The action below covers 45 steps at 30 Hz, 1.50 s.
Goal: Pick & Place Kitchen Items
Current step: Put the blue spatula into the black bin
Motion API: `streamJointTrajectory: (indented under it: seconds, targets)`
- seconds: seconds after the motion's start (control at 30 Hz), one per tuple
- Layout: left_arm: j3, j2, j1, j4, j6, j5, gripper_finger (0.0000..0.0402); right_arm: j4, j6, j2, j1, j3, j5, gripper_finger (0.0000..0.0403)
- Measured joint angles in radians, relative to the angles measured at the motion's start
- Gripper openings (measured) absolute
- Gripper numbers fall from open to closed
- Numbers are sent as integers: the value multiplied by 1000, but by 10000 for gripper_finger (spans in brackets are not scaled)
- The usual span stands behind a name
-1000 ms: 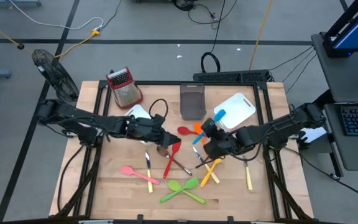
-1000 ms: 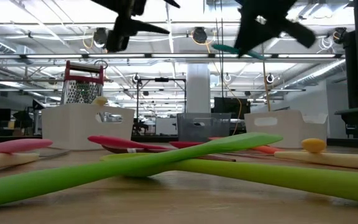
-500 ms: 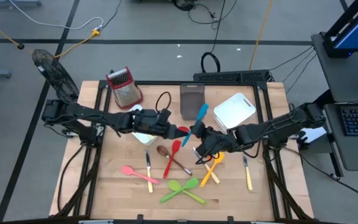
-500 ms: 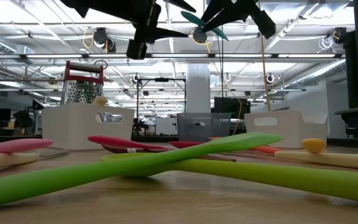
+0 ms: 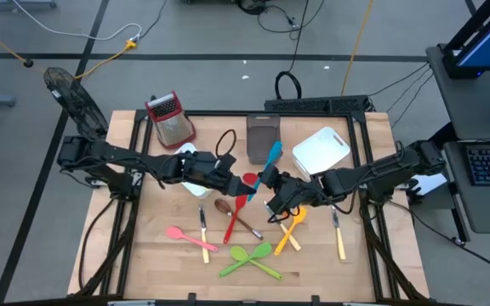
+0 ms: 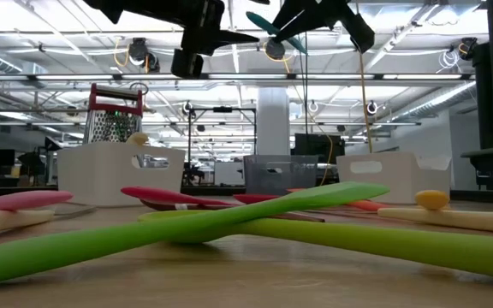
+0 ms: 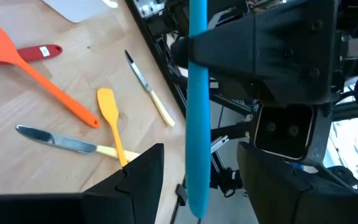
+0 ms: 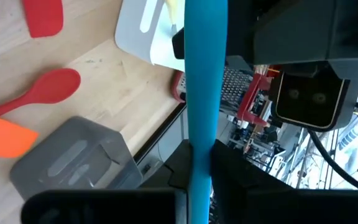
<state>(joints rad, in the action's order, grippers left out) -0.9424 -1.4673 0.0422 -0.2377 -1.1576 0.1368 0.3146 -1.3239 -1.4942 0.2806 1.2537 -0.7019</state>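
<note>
Above the middle of the wooden tabletop (image 5: 143,255), the right gripper (image 5: 272,194) pinches the handle of a long blue plastic spatula (image 5: 271,161), holding it up in the air with its blade pointing toward the far edge. In the right wrist view the blue handle (image 8: 202,81) runs straight out from between the gripper's pressed-together fingers. The left gripper (image 5: 238,180) faces it from the other side, its fingers spread on either side of the blue handle without closing on it; the left wrist view shows a gap on each side of the handle (image 7: 197,106).

Below them lie a red plastic spoon (image 5: 236,213), a brown spoon (image 5: 232,213), an orange spatula (image 5: 289,229) and a yellow-handled knife (image 5: 339,236) near the right edge. Two crossed green utensils (image 5: 251,257) and a pink spoon (image 5: 187,237) lie toward the near edge. A red-topped metal box grater (image 5: 170,118) stands at the far left corner, with a dark grey bin (image 5: 263,138) and a white bin (image 5: 321,152) along the far edge.
</note>
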Motion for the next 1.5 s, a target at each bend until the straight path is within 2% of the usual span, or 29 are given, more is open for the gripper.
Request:
streamJointTrajectory:
  seconds: [0.23,0.6,0.77,0.93,1.2,1.3,1.5]
  targets:
    - [0,0,-1,3,1,-6,207,-27,-24,-40,0,-1,50,26]
    - [3,-40,5,64,-7,3,207,-71,-76,-57,-11,-1,57,26]
    - [2,-60,6,54,-25,22,203,-73,-69,-57,-12,-1,103,26]
    - [0,-80,6,30,-30,29,158,-73,-65,-59,-13,-2,116,26]
    - [0,-97,2,-31,-4,53,24,-50,19,-57,-20,-2,156,26]
    - [0,-99,2,-26,-3,68,20,-48,45,-58,-20,-2,160,32]
    - [0,-98,2,-16,0,54,17,-50,172,-58,-19,-2,153,79]
